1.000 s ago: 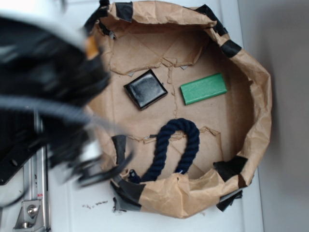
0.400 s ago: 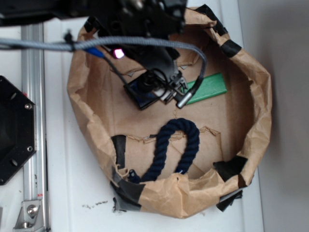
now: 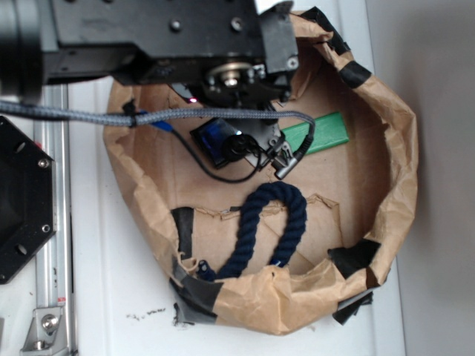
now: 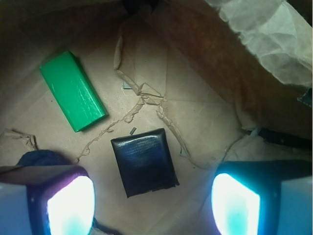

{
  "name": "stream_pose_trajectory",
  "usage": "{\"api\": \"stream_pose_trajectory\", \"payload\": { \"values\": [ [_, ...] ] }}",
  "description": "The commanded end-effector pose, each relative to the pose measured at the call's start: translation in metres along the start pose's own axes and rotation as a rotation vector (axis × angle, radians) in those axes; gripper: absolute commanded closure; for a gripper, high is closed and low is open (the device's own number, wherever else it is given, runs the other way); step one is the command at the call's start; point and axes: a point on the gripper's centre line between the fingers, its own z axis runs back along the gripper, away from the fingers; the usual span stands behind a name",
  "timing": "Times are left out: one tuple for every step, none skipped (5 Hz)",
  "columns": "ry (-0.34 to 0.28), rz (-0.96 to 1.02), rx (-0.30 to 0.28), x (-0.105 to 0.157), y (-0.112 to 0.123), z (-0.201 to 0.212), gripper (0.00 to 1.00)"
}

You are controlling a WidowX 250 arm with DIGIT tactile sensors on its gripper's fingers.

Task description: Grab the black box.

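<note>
The gripper is wide open above the paper-lined floor. The black box lies flat between its two fingers, not touched. The green block is at 10 o'clock from the box, apart from it.

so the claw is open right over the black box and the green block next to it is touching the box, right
Not quite. The claw is open over the black box, but the green block lies apart from it, with bare cardboard between them, as the wrist view shows.

Robot lab bench: aluminium rail, taped paper-lined bin.
</note>
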Motion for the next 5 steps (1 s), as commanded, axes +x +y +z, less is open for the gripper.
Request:
{"api": "stream_pose_trajectory", "payload": {
  "values": [
    [-0.03, -0.002, -0.016, 0.004, 0.008, 0.008, 0.0],
    [-0.03, -0.002, -0.016, 0.004, 0.008, 0.008, 0.0],
    [-0.105, -0.147, -0.023, -0.004, 0.014, -0.029, 0.0],
    [-0.096, -0.234, -0.095, -0.012, 0.018, -0.053, 0.0],
    [-0.083, -0.271, -0.099, -0.014, 0.027, -0.065, 0.0]
  ]
}}
